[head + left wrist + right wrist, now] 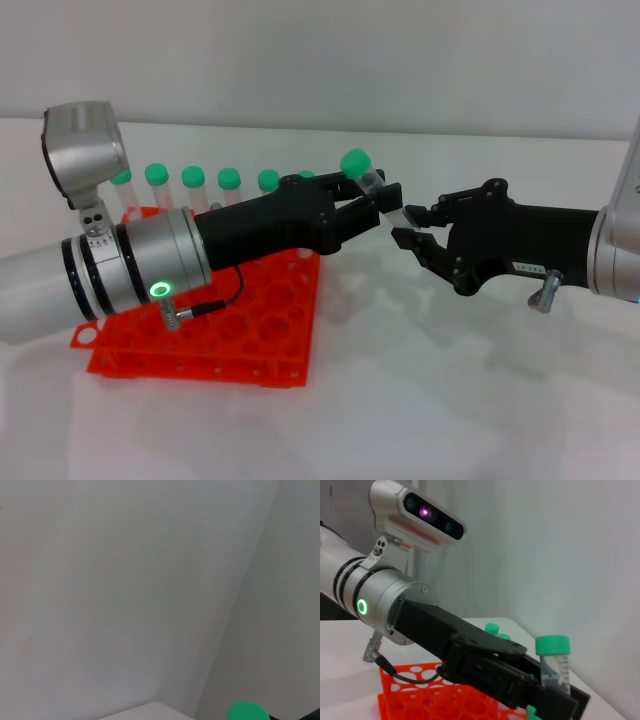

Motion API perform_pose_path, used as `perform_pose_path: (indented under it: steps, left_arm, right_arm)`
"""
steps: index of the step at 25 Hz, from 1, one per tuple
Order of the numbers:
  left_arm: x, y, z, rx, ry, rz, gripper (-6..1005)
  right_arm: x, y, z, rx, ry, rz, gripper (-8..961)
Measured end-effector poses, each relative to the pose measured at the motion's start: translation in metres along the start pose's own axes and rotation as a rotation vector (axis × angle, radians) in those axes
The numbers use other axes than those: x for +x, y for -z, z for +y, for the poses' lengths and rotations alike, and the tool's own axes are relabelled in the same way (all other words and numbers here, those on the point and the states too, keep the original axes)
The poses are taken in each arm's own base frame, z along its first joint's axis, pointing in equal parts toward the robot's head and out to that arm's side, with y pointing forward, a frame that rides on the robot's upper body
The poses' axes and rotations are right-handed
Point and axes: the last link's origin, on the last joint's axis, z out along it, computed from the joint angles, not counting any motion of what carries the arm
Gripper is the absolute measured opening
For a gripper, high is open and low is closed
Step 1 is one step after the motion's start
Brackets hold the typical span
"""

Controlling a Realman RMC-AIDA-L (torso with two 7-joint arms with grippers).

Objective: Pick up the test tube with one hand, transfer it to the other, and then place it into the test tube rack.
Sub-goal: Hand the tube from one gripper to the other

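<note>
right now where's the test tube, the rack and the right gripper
test tube (553, 661), right wrist view, on its clear body under the green cap
test tube rack (262, 340), head view, on its orange top tier
right gripper (412, 230), head view, between its fingertips

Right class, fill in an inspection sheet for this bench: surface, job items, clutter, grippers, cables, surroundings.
Surface: white table, bare in front of the arms.
Job's things: test tube with green cap, held in the air, tilted, beyond the rack's right side; orange-red test tube rack on the table at left.
Clutter: row of green-capped tubes standing along the rack's far side.
Grippers: left gripper closing on the test tube; right gripper facing it, shut on the tube's lower end.
Cables: thin black cable looping from the left wrist over the rack.
Surroundings: plain pale wall; nothing else seen.
</note>
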Motion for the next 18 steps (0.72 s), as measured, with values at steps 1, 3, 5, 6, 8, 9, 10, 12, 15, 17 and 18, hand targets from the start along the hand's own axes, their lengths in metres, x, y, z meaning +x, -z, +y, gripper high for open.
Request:
perform_pose_path:
  steps: [1,3,5,6,8,9,10,12,15,17,18]
  left_arm:
    - [-0.0003,-0.0006,0.0,0.001,0.0,-0.002,345]
    - [-0.0003,-0.001,0.0001,0.0,-0.001,-0.002,336]
    - [0.0005,-0.0013,0.0005,-0.003,-0.007,0.0,327]
    - [0.001,-0.001,0.0007,-0.004,-0.01,0.003,323]
    - [0.0009,-0.0001,0.0008,-0.003,-0.014,0.008,314]
    - [0.0008,0.0006,0.0007,0.0,-0.017,0.012,309]
    - [0.0006,0.0011,0.0006,0.001,-0.019,0.013,305]
    - [0.0005,0.0014,0.0006,0.003,-0.025,0.015,285]
    - [0.0003,0.0017,0.0006,0.004,-0.027,0.016,241]
    - [0.0001,0.0021,0.0006,0.004,-0.026,0.017,212]
    - [0.0,0.0022,0.0006,0.004,-0.026,0.017,212]
  right_arm:
    - [-0.0003,-0.0007,0.0008,-0.003,0.001,0.0,267]
    - [-0.0005,-0.0011,0.0009,-0.003,0.002,0.0,268]
    - [-0.0007,-0.0013,0.0003,0.002,0.003,-0.001,270]
    - [-0.0008,-0.0013,0.0001,0.003,0.003,-0.001,271]
    - [-0.0008,-0.0016,0.0,0.004,0.001,-0.003,273]
    - [-0.0006,-0.0017,-0.0001,0.004,-0.002,-0.004,274]
    - [-0.0001,-0.0018,-0.0002,0.005,-0.004,-0.003,275]
    - [0.001,-0.002,-0.0004,0.005,-0.005,-0.001,277]
    - [0.0024,-0.002,-0.001,0.006,-0.006,0.002,279]
    - [0.0027,-0.0021,-0.0009,0.003,-0.005,0.004,281]
    - [0.0029,-0.0021,-0.0007,0.002,-0.005,0.005,282]
